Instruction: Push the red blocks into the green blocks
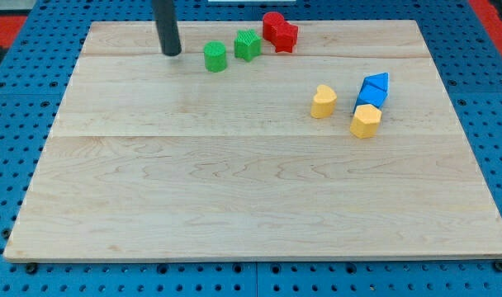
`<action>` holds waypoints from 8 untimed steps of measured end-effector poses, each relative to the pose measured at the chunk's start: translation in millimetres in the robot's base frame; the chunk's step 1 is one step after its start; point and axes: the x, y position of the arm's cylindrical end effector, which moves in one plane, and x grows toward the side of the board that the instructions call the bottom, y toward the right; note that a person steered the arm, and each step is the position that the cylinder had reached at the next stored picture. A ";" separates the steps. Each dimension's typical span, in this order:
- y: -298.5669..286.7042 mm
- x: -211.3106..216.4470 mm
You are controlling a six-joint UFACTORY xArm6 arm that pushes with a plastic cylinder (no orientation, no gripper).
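Note:
Two red blocks sit together near the view's top: a round one (272,24) and a star-like one (286,37) touching it. Just to their left is a green star-like block (248,44), close to the red ones, with a small gap. A green cylinder (215,57) lies a little further left. My tip (172,54) rests on the board to the left of the green cylinder, apart from it, on the far side from the red blocks.
A yellow heart-shaped block (322,101) lies right of centre. Two blue blocks (373,88) sit together to its right, with a second yellow block (366,120) touching them below. The wooden board (234,190) lies on a blue pegboard.

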 end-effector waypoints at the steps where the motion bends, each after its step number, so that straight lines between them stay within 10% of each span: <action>1: 38.4 14.0; 4: 291.6 -72.6; 8: 193.0 -93.0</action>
